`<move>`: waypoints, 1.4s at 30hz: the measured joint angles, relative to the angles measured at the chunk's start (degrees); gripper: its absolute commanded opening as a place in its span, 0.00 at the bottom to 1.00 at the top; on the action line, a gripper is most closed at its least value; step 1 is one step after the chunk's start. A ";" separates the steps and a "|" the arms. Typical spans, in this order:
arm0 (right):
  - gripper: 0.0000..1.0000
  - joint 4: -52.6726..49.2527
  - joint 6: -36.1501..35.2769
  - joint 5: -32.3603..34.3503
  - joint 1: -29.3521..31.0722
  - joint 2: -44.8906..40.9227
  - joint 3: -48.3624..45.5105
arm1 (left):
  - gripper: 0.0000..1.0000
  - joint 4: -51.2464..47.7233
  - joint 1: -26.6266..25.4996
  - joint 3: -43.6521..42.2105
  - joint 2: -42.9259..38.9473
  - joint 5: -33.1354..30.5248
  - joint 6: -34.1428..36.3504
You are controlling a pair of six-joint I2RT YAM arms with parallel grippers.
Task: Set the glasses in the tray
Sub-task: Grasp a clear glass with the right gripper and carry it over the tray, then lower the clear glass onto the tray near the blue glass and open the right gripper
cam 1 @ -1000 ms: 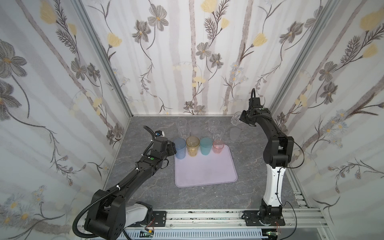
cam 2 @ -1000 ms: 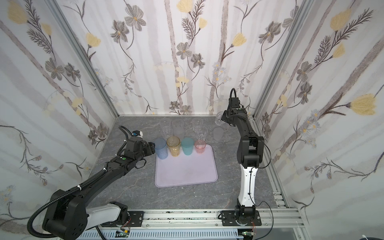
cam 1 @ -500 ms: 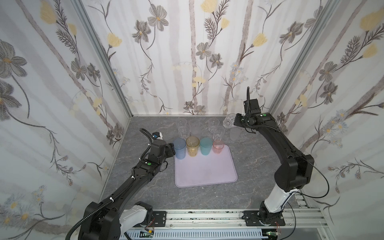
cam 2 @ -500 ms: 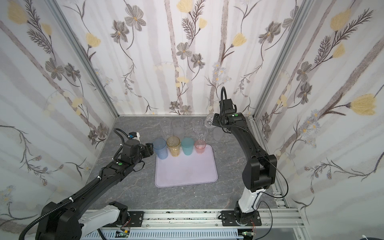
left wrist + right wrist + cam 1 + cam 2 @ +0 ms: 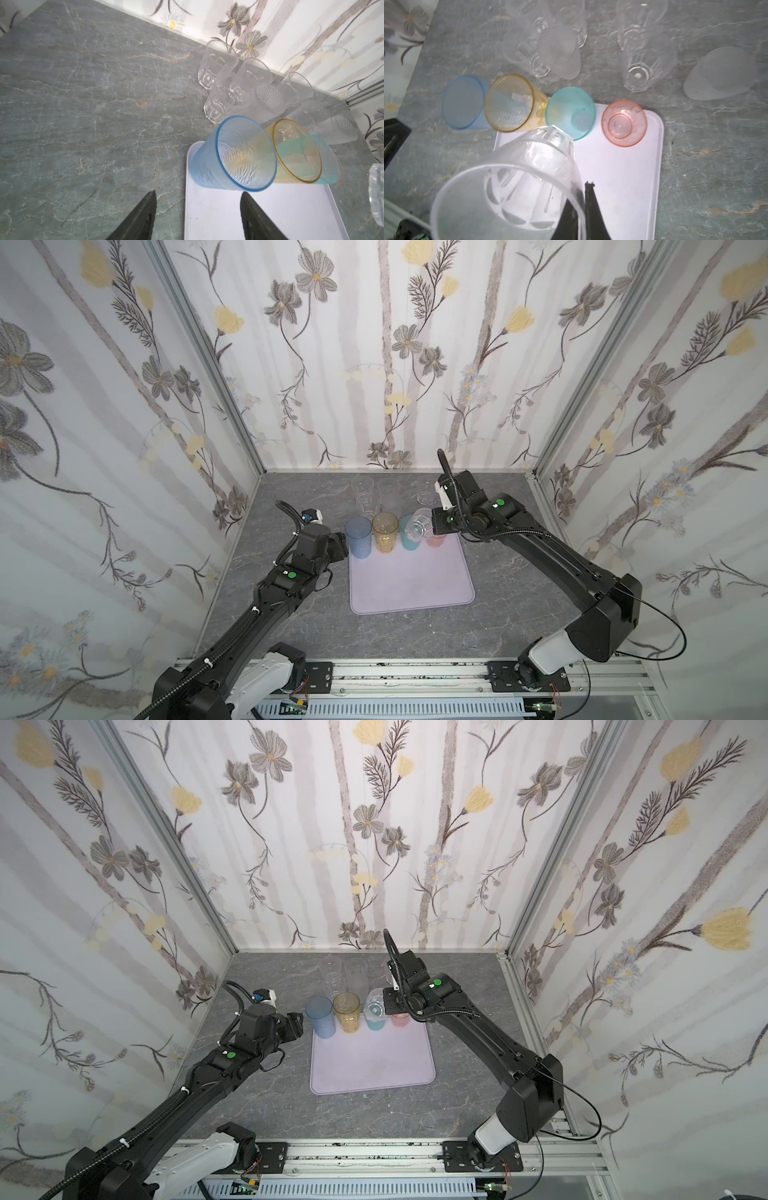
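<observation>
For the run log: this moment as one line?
right jaws: shut on clear glass rim, tilted over tray | left jaws: open, empty, facing blue glass

walls [image 5: 374,344]: floral wallpaper — grey, yellow blooms | tabletop [image 5: 395,639]: grey marbled stone | light: even

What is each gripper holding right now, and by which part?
The right gripper pinches a clear faceted glass by its rim wall, one finger inside, one outside. The left gripper is open and holds nothing.
</observation>
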 measured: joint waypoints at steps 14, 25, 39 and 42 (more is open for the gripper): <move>0.01 -2.58 0.85 -1.20 15.67 18.27 8.57 | 0.68 -0.92 -2.29 -6.10 0.70 -2.01 -3.93; 0.02 -5.66 -1.29 1.60 16.70 30.01 18.34 | 0.68 -0.04 0.37 -7.67 -0.57 -1.99 -4.22; 0.04 -7.10 -1.90 3.02 16.85 37.44 26.16 | 0.68 0.09 0.55 -7.65 -0.02 -1.57 -4.26; 0.05 -7.32 -1.90 3.52 16.85 38.14 26.88 | 0.68 0.09 0.55 -7.67 -0.09 -1.57 -4.26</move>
